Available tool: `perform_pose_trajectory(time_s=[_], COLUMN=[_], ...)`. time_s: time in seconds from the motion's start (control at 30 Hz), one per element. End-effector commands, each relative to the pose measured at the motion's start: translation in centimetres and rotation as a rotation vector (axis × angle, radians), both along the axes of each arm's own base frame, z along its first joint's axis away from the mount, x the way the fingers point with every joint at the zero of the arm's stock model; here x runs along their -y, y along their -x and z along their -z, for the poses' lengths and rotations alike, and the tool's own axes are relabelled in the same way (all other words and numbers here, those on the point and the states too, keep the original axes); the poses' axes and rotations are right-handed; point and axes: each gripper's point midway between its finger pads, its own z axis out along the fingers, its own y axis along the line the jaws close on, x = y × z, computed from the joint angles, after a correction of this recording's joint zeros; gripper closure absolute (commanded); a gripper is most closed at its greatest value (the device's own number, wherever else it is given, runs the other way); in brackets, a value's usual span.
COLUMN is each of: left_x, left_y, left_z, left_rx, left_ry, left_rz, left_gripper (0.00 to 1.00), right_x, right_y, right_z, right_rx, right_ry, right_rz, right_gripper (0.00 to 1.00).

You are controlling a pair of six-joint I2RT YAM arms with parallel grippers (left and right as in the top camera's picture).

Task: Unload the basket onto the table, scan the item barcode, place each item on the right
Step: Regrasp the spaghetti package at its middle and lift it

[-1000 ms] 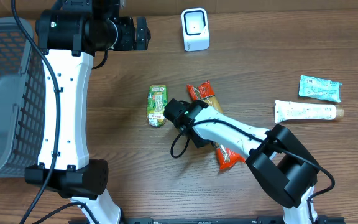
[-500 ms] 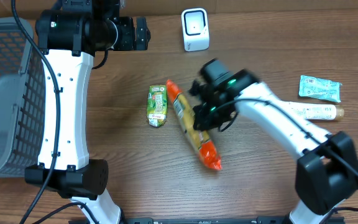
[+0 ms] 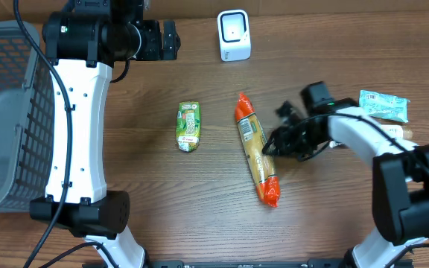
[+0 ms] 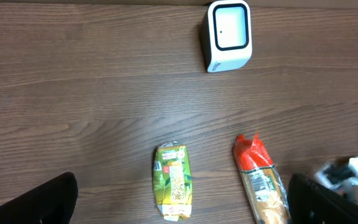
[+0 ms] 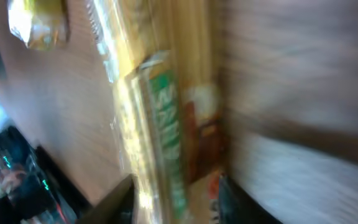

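Pasta pack [image 3: 254, 152] lies flat mid-table [image 3: 147, 193], long axis running from far edge to near edge, with red-orange ends and a clear middle showing pale strands. On the right wrist view a green label strip with white lettering runs along it, too blurred to read.

Right gripper [image 3: 272, 143] sits low, just beside the pack's right edge. Whether it touches the pack cannot be told; its jaws are parted about halfway.

Left gripper [image 3: 171, 39] is up at the far edge with its jaws spread wide and nothing between them.

White scanner [image 3: 234, 35] stands at the far edge, well apart from the pack.

Green pouch [image 3: 188, 126] lies left of the pack, apart from it; its print is too small to read. Teal sachet [image 3: 383, 105] lies far right, its writing illegible. Grey basket [image 3: 6, 112] sits at the left edge.
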Motion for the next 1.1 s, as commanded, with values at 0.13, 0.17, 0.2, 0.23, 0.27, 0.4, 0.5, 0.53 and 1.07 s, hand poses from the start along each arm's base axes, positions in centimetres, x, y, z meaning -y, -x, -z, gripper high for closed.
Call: perform_pose_trajectory(time_s=[0.13, 0.17, 0.2, 0.23, 0.27, 0.4, 0.5, 0.53, 1.07], left_x=[0.0, 0.0, 0.0, 0.0, 0.0, 0.0, 0.0, 0.0, 0.0], left_y=[-0.2, -0.2, -0.2, -0.2, -0.2, -0.2, -0.2, -0.2, -0.2], left_z=[0.0, 0.0, 0.0, 0.0, 0.0, 0.0, 0.0, 0.0, 0.0], left_rx=[0.005, 0.005, 0.005, 0.005, 0.005, 0.005, 0.005, 0.005, 0.005], left_ry=[-0.011, -0.011, -0.011, -0.011, -0.011, -0.011, -0.011, -0.011, -0.011], left_rz=[0.012, 0.012, 0.012, 0.012, 0.012, 0.012, 0.012, 0.012, 0.012], left_gripper=[0.0, 0.0, 0.01, 0.0, 0.0, 0.0, 0.0, 0.0, 0.0], right_x=[1.5, 1.2, 0.8, 0.4, 0.0, -1.8, -2.8, -3.1, -3.3], right_y=[-1.3, -1.1, -0.9, -0.6, -0.4, 0.5, 1.3, 1.6, 5.5], right_z=[-1.2, -1.1, -1.1, -1.1, -1.0, -0.7, -0.2, 0.0, 4.4], right_rx=[0.074, 0.081, 0.091, 0.095, 0.1, 0.126, 0.137, 0.14, 0.087], right_ry=[-0.023, -0.022, -0.021, -0.02, -0.016, 0.014, 0.057, 0.072, 0.123], right_rz=[0.012, -0.009, -0.036, -0.056, -0.074, -0.157, -0.207, -0.223, -0.234], right_gripper=[0.17, 0.12, 0.1, 0.07, 0.05, 0.0, 0.0, 0.0, 0.69])
